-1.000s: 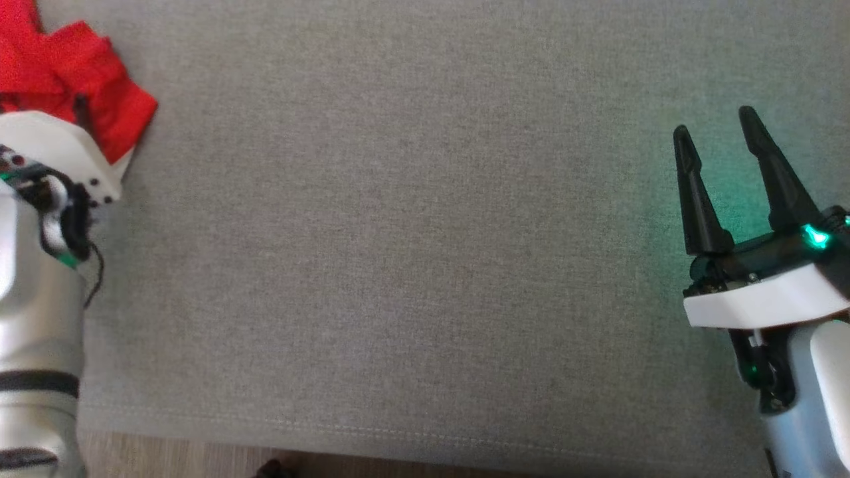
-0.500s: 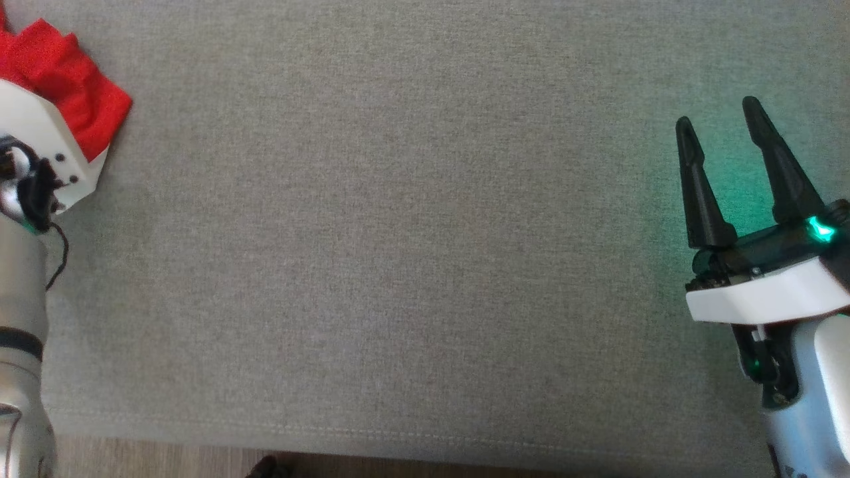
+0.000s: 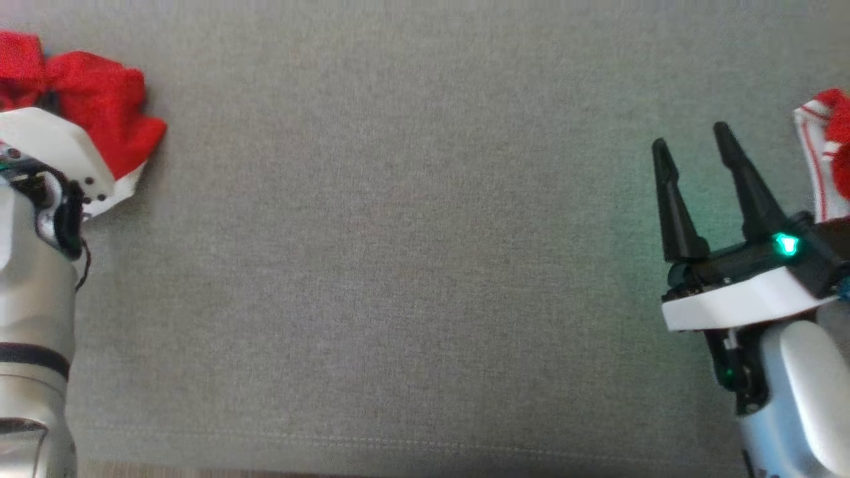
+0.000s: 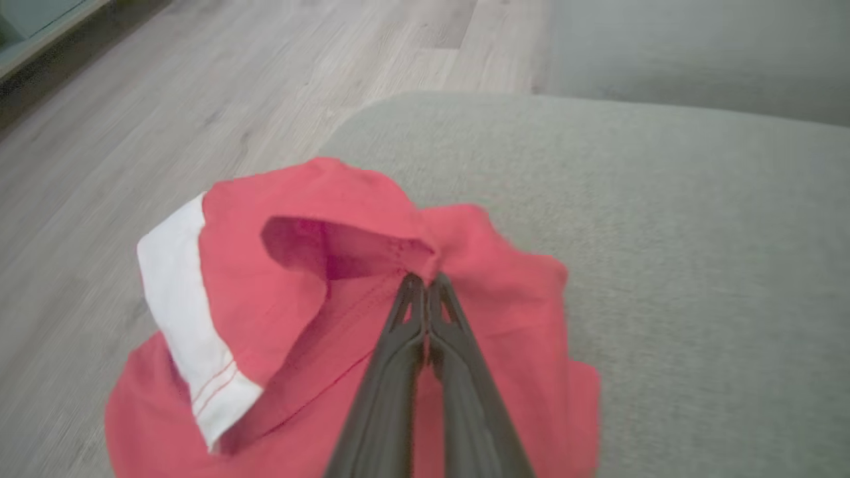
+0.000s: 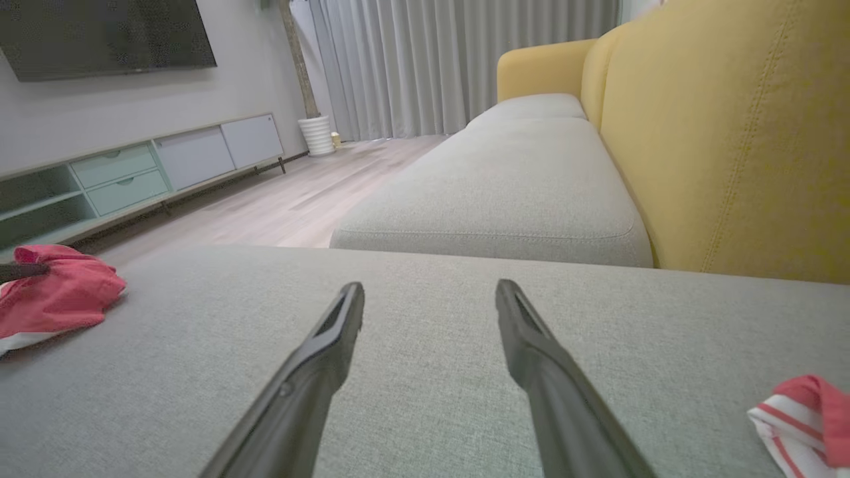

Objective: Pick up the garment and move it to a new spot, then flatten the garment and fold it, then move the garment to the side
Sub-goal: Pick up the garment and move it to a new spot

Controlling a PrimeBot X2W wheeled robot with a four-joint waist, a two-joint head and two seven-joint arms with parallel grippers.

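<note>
The garment (image 3: 106, 116) is red with a white band and lies bunched at the far left of the grey cushion (image 3: 398, 265). In the left wrist view my left gripper (image 4: 424, 282) is shut on a raised fold of the garment (image 4: 312, 312), close to the cushion's corner. In the head view the left arm's white wrist housing (image 3: 60, 153) covers part of the cloth and hides the fingers. The garment (image 5: 56, 292) also lies at the left of the right wrist view. My right gripper (image 3: 689, 136) stands open over bare cushion at the right, nothing between its fingers (image 5: 319, 358).
A second red cloth with white stripes (image 3: 827, 156) lies beside the right gripper, at the lower right (image 5: 800, 418) of its wrist view. The cushion's front seam (image 3: 398, 441) runs along the bottom. Wooden floor (image 4: 199, 99) lies beyond the left corner; a yellow sofa back (image 5: 730, 133) rises on the right.
My left gripper has gone from open to shut on the garment, which is now more bunched. The head camera has shifted, bringing the striped cloth into view at the right.
</note>
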